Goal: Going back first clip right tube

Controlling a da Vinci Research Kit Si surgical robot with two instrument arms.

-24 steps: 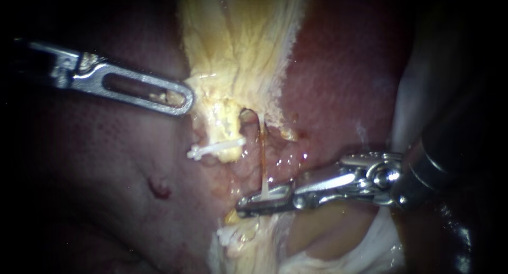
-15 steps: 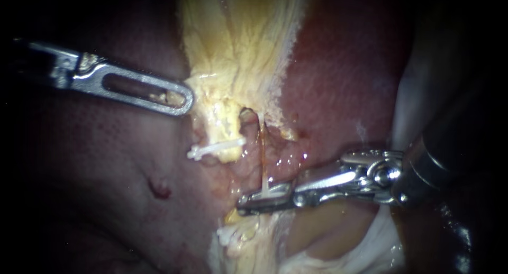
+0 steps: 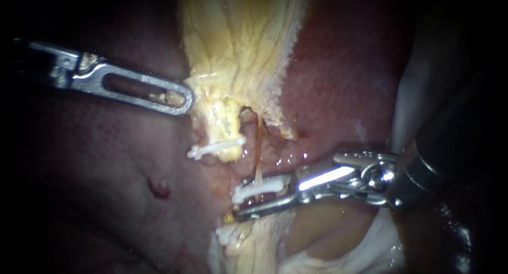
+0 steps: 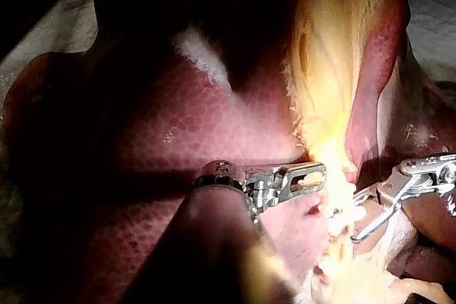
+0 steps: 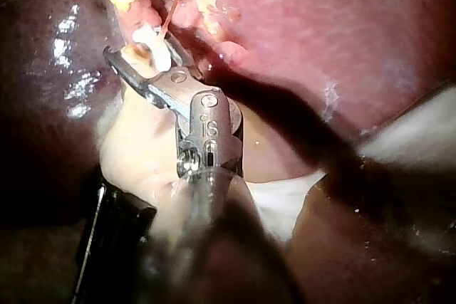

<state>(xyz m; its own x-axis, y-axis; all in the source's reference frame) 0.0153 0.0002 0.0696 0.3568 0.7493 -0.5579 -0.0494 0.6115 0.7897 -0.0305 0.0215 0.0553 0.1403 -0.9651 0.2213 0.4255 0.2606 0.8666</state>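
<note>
Right instrument (image 3: 254, 201), nearest the endoscope: its thick dark shaft enters from the right over the liver (image 3: 338, 78), and its wrist narrows to two slim jaws lying across the foot of the right tube (image 3: 259, 147). The jaws stand spread, with a dark gap between them. The right wrist view (image 5: 142, 44) shows them parted in a fork, and the left wrist view (image 4: 363, 215) shows the same.

First clip (image 3: 258, 189): a white bar lying crosswise on the lower end of the right tube, between the spread jaws and close against the upper one. From the right wrist camera (image 5: 146, 35) it sits just ahead of the jaw hinge. Whether either jaw touches it cannot be told.

Right tube: a thin amber strand running from the clip up to the ragged lower edge of the yellow fibrous tissue (image 3: 243, 41).

Second clip (image 3: 214, 147): white, set across a stubby yellow stump beside the right tube and apart from it.

Left instrument (image 3: 182, 101): a flat, slotted metal tip enters from the left, and its end lies against the edge of the yellow fibrous tissue, as the left wrist view also shows (image 4: 313, 174). Whether it grips anything cannot be told.

Liver: mottled red, forming the bed on both sides of the yellow tissue (image 4: 178, 147).
</note>
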